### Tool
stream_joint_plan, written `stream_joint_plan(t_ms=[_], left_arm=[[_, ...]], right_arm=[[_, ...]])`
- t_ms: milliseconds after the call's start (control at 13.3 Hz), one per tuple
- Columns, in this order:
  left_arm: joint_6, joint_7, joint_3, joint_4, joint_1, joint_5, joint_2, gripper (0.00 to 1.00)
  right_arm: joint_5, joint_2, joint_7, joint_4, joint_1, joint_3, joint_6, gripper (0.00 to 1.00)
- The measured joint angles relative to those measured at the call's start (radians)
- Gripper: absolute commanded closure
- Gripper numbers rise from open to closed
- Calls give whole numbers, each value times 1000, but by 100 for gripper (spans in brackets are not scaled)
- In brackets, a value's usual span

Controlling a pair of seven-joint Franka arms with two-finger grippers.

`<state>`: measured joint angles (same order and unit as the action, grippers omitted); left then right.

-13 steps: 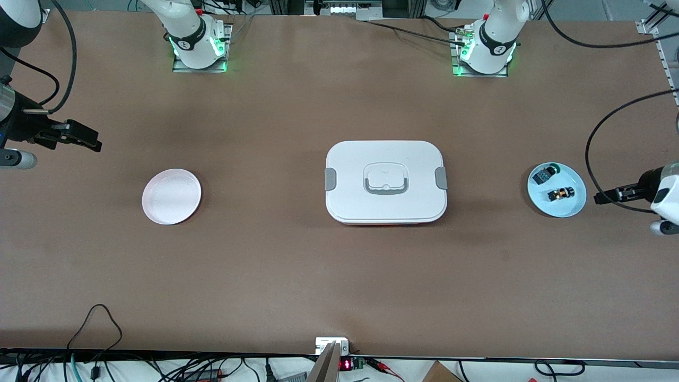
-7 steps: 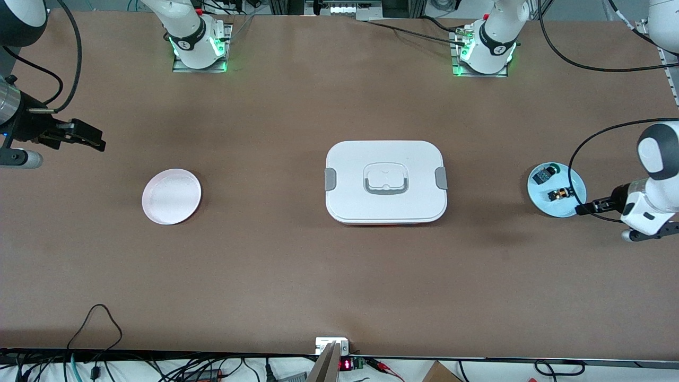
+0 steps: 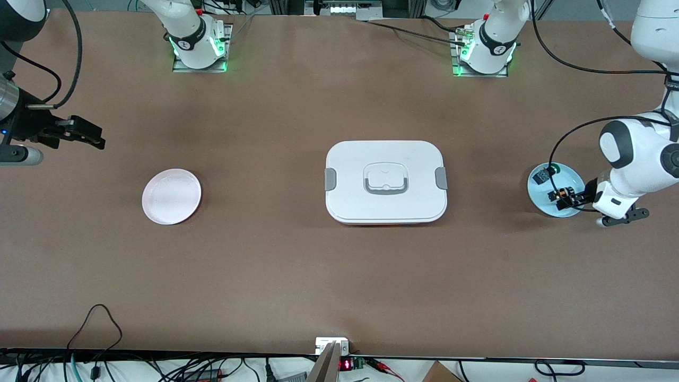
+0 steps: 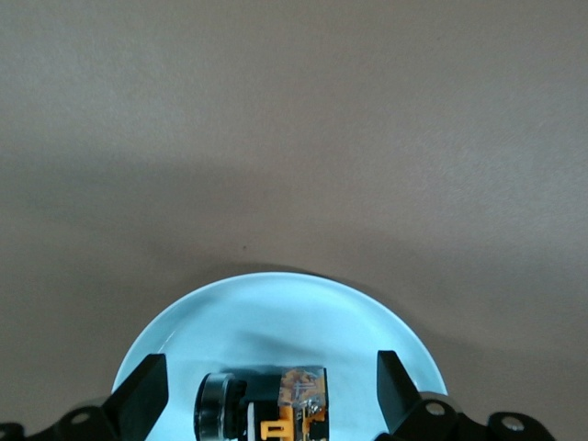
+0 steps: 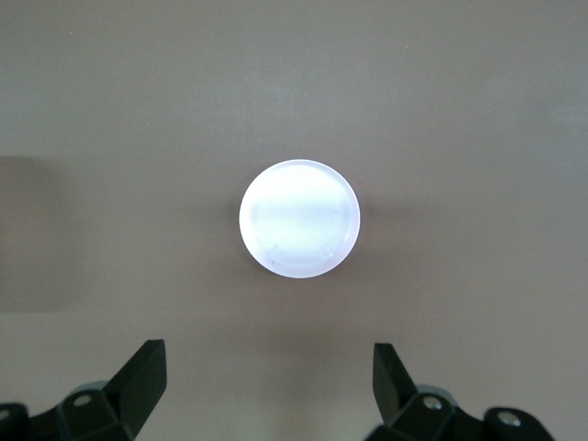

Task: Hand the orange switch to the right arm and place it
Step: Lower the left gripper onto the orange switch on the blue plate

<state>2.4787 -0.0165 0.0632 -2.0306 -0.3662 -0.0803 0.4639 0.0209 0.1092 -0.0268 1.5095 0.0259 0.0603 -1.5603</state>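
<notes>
Two-arm handover task, pickup stage. Cables and small electronics lie along the table edge nearest the front camera. Midway across the table stand three carriers in a row: a pink plate [image 3: 171, 196] toward the right arm's end, a closed white box [image 3: 385, 181] with grey latches at the centre, and a blue plate [image 3: 540, 197] toward the left arm's end.

The orange switch [image 3: 560, 194] lies on its side on the blue plate, in the half nearer the front camera. A second switch with a green cap [image 3: 545, 173] lies on the same plate, farther from the camera and apart from the first.

The left gripper [image 3: 568, 197] is low over the blue plate, jaws wide open. In the left wrist view its fingers [image 4: 142, 401] flank the orange switch [image 4: 266, 412] on both sides without touching it. This straddling pose appears chosen so that closing would catch the switch across its body and leave the green-capped one alone. The switch is not yet gripped.

The right gripper [image 3: 79, 133] waits in the air over the table's edge at the right arm's end, jaws open and empty. Its wrist view is centred on the pink plate [image 5: 299, 219], the likely place for the final drop after the handover.
</notes>
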Motion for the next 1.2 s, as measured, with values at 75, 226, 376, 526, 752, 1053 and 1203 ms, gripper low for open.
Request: stream_joint_plan(t_ms=[75,226,376,526,752,1053,1203], left_arm=[[2,0,0,-3,-1,0,0,0],[2,0,0,-7,-2,0,0,0],[2,0,0,-15,-4,0,0,0],[2,0,0,-26,-7,0,0,0],[2,1,0,-46,-8,0,0,0],[14,5,0,-59,-8,0,0,0],[28,12,0,-63,-8,0,3,0]], right_arm=[[2,0,0,0,-3,0,2,0],[-23,5,0,0,-5,0,4,0],[-65,7,0,0,-4,-4,6,0],[-85,8,0,0,-4,-9,13,0],[-193,15,0,1,9,-14,46,0],[-232,30,6,1,22,-18,63,0],[-273,39,6,1,22,-17,72,0]])
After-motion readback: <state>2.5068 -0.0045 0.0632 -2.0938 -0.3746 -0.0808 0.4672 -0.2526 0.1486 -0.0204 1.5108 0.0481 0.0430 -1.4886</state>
